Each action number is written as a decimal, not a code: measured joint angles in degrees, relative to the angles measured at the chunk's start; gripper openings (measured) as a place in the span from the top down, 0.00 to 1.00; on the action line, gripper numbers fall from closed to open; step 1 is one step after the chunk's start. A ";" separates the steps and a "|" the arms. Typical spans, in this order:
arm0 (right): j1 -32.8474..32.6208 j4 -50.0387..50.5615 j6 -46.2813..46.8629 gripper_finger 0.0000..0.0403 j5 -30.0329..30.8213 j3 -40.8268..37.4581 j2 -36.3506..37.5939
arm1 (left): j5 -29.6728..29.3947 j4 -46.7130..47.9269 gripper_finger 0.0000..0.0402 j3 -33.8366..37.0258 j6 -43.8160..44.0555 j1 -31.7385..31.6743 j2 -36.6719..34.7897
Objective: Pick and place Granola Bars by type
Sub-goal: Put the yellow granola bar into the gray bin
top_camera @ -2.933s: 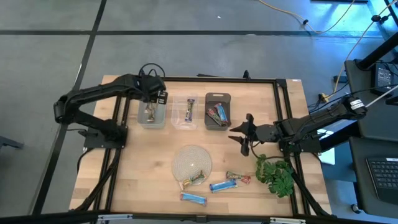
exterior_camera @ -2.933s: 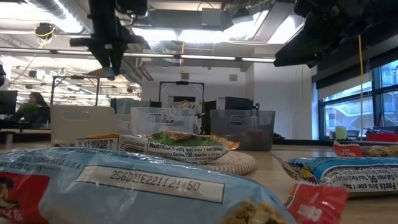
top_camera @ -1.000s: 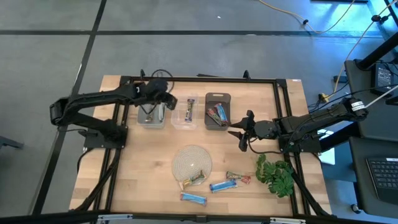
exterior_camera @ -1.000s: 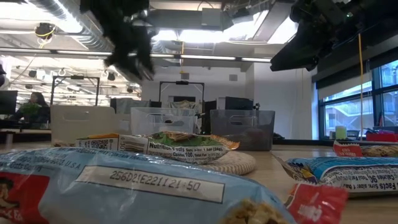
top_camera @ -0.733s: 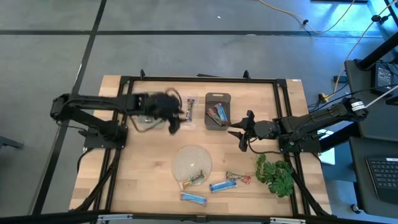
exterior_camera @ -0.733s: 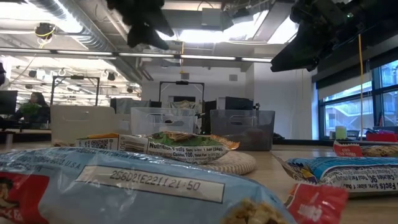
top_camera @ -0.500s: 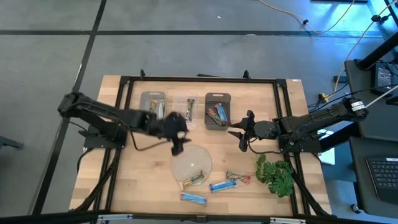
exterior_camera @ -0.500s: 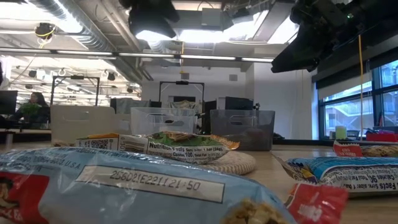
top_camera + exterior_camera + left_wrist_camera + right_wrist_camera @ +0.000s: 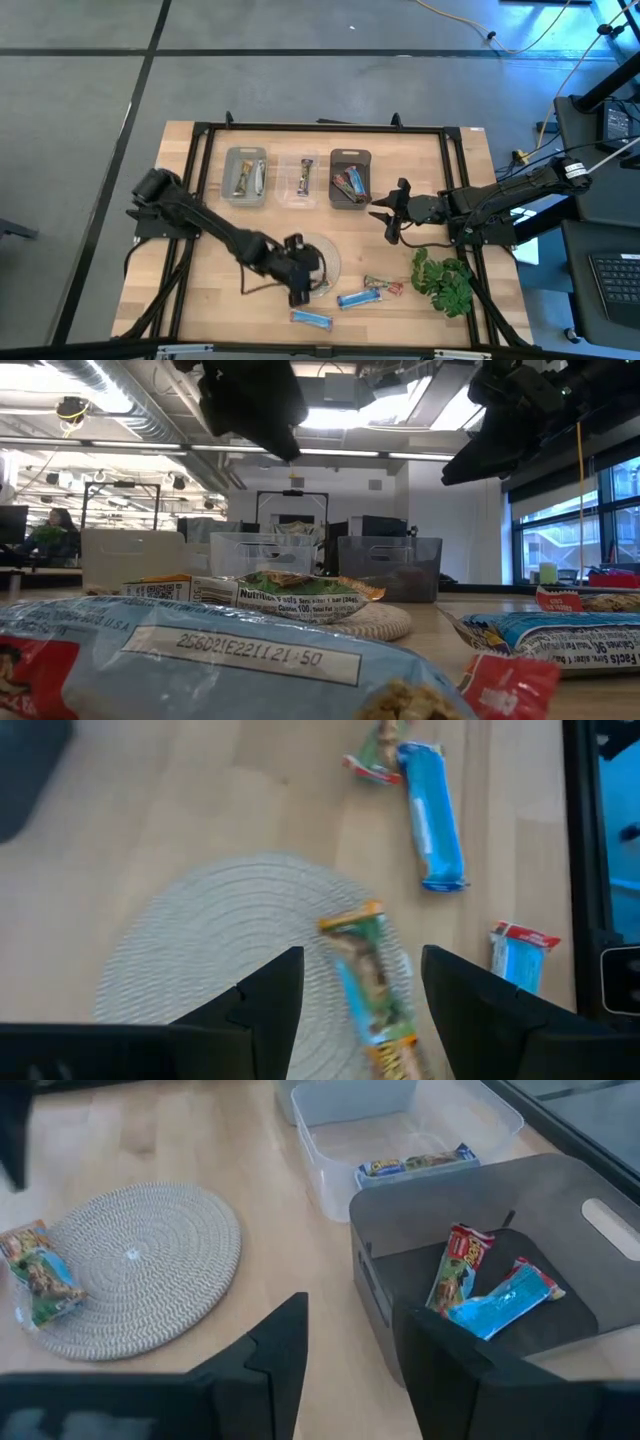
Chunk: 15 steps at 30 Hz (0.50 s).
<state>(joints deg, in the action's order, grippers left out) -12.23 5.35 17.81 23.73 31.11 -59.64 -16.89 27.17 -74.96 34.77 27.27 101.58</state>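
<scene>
My left gripper [image 9: 299,288] [image 9: 360,952] is open above the near edge of the round woven mat [image 9: 300,252]. Its fingers stand on either side of a gold-green granola bar [image 9: 368,982], which lies half on the mat and touches neither finger. On the wood nearby lie two blue bars [image 9: 360,298] [image 9: 310,318] and a green-red bar [image 9: 385,287]. My right gripper [image 9: 390,215] [image 9: 355,1308] waits open beside the dark bin [image 9: 400,1220]. That bin holds a red-green bar [image 9: 455,1265] and a blue bar [image 9: 500,1305].
Three bins stand in a row at the far side: a grey one [image 9: 245,177] with a gold bar and a silvery-white bar, a clear one [image 9: 295,180] with one bar, and the dark one [image 9: 350,178]. A leafy green plant [image 9: 445,280] sits near the right edge. Bare wood lies left of the mat.
My left arm has swung quickly from the grey bin at the far side toward the near edge and to the right. It now hangs over the mat's near rim and the gold-green bar.
</scene>
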 joint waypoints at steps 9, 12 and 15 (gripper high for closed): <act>-0.04 0.80 0.13 0.63 -4.89 0.00 -0.02 | -0.01 0.84 0.52 -5.20 5.69 1.25 9.45; -0.03 1.04 0.13 0.63 -5.90 0.00 -0.02 | 0.14 1.37 0.51 -5.24 8.75 1.25 10.62; -0.02 1.14 0.13 0.63 -5.90 0.00 -0.02 | -0.04 1.60 0.51 -5.22 9.52 1.54 11.54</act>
<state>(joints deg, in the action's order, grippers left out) -12.25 6.49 17.93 17.82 31.11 -59.66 -16.93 28.77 -80.19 44.29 28.81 113.12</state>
